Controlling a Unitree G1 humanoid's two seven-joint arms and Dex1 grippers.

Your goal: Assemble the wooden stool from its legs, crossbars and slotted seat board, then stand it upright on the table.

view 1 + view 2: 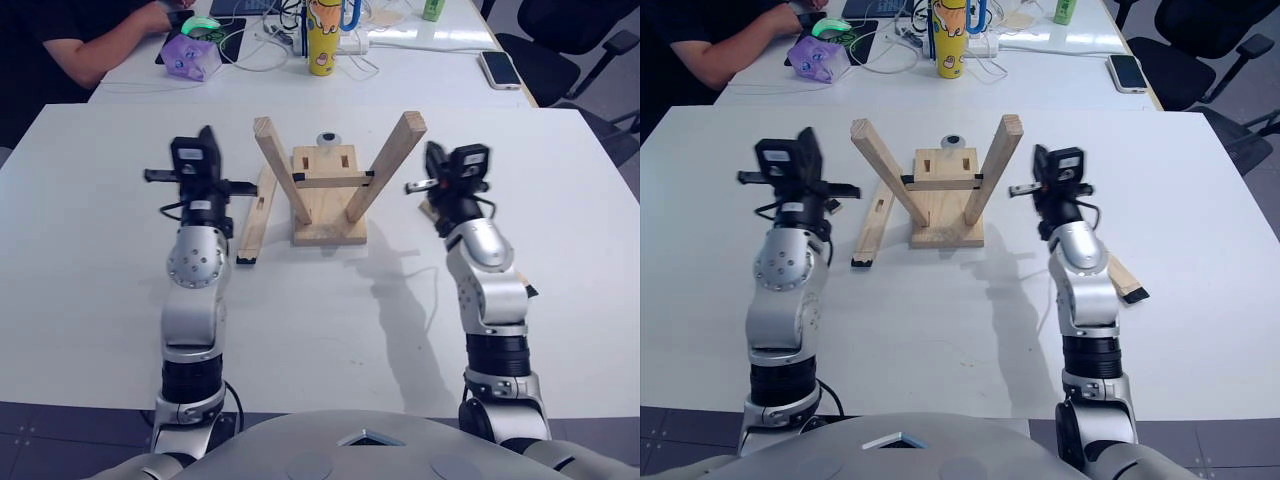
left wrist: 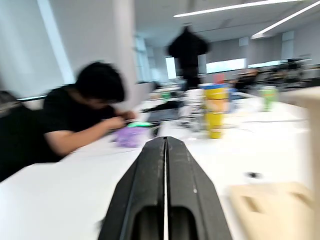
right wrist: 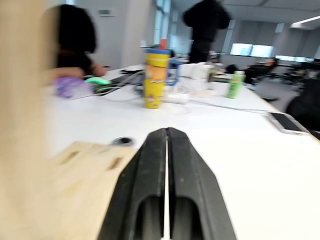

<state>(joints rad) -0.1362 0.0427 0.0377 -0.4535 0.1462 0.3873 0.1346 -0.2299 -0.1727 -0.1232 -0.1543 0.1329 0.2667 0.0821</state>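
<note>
— Nearest first: left claw [image 2: 165,145] clenched tight, gripping nothing, raised just left of the seat board [image 1: 328,205]. And the right claw [image 3: 166,134]?
— Clenched too, gripping nothing, raised right of the seat board.
— And the seat board itself?
— Lying flat on the counter [image 1: 100,250], with two legs [image 1: 283,170] standing splayed from it and one crossbar [image 1: 333,180] bridging them. Also one loose leg [image 1: 254,222] flat just left of the seat board, and another loose piece [image 1: 1127,281] well right of it.
</note>
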